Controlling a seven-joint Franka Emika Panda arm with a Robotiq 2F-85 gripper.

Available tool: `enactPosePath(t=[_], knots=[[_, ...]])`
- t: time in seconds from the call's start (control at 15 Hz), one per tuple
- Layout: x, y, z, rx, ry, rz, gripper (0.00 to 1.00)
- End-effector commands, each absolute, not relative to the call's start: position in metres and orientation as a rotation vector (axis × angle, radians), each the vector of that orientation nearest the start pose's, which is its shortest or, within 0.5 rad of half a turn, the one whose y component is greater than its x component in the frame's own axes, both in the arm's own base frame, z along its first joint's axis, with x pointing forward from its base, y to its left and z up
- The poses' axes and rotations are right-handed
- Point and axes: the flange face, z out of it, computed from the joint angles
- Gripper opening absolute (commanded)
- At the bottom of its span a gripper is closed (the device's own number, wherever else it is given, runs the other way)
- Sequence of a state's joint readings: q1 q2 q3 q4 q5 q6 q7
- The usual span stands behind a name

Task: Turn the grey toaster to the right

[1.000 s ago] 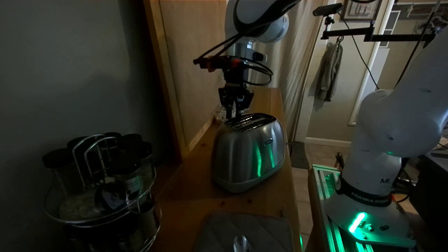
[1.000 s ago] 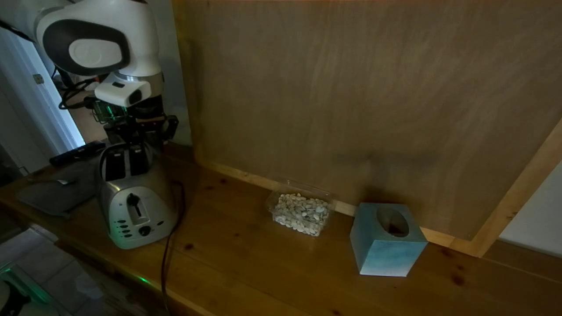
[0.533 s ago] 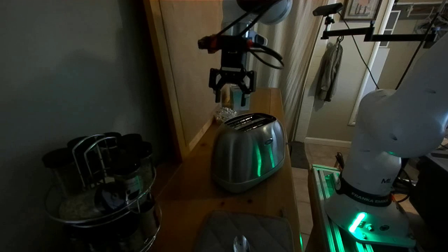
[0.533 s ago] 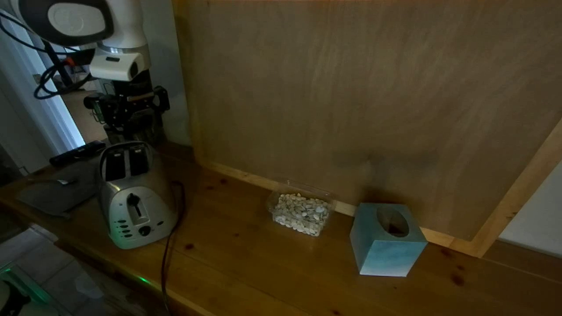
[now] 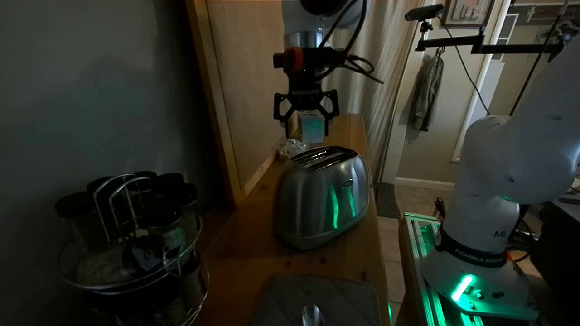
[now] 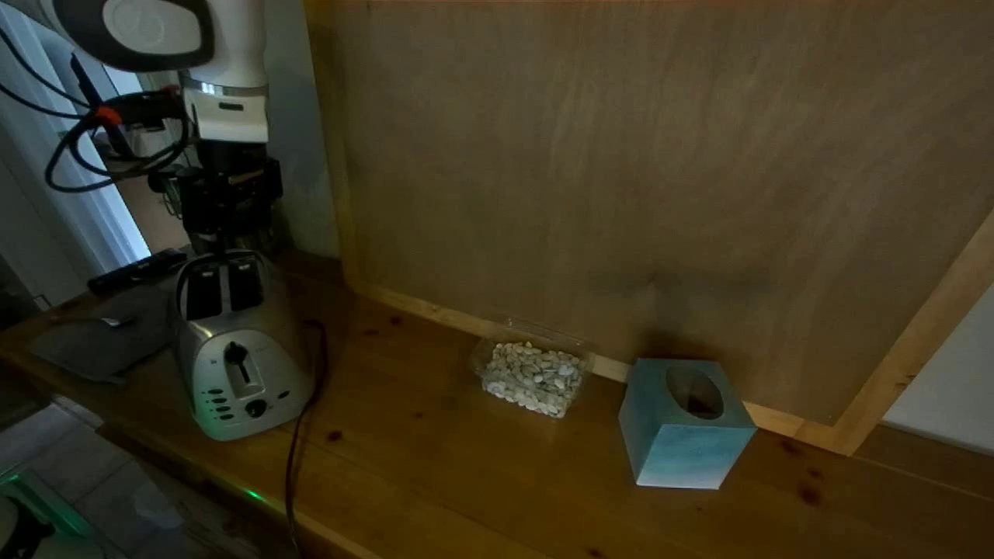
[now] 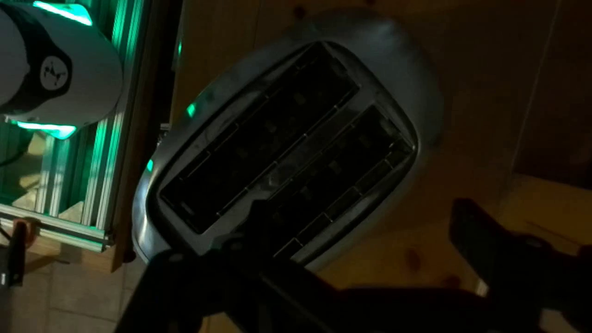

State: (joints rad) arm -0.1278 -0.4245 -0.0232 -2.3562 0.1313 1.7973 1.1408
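Observation:
The grey toaster stands upright on the wooden counter in both exterior views, set at an angle with its two slots facing up. Its control end, with lever and dial, shows on the toaster in an exterior view. My gripper hangs above it, pointing down, jaws spread wide and holding nothing. From the wrist view, the toaster lies below; one dark finger overlaps its near slot, while the other finger is over bare wood to the side. The fingertips look apart from the metal.
A wire rack of jars and a grey quilted mat with a spoon stand near the toaster. A black cord trails over the counter edge. A clear box of pebbles and a blue tissue box lie along the wooden panel.
My gripper has lifted away from the toaster's top, opened wide and turned about its own axis. The toaster stands where it stood.

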Motion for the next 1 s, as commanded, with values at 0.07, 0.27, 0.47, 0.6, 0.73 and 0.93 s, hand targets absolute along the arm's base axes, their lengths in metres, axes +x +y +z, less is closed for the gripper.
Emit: enactPosePath(t=[0.07,0.27,0.47,0.6,0.73,0.93], knots=[[0.424,-0.046,0.466,-2.699,1.641,0.310,1.00],[0.429,-0.042,0.460,-2.859,1.452,0.304,1.00],[0.432,-0.039,0.462,-3.013,1.256,0.265,1.00],[0.433,-0.038,0.463,-3.100,1.114,0.241,1.00],[0.434,-0.036,0.465,-3.154,0.960,0.218,1.00],[0.436,-0.036,0.471,-3.149,0.804,0.193,1.00]])
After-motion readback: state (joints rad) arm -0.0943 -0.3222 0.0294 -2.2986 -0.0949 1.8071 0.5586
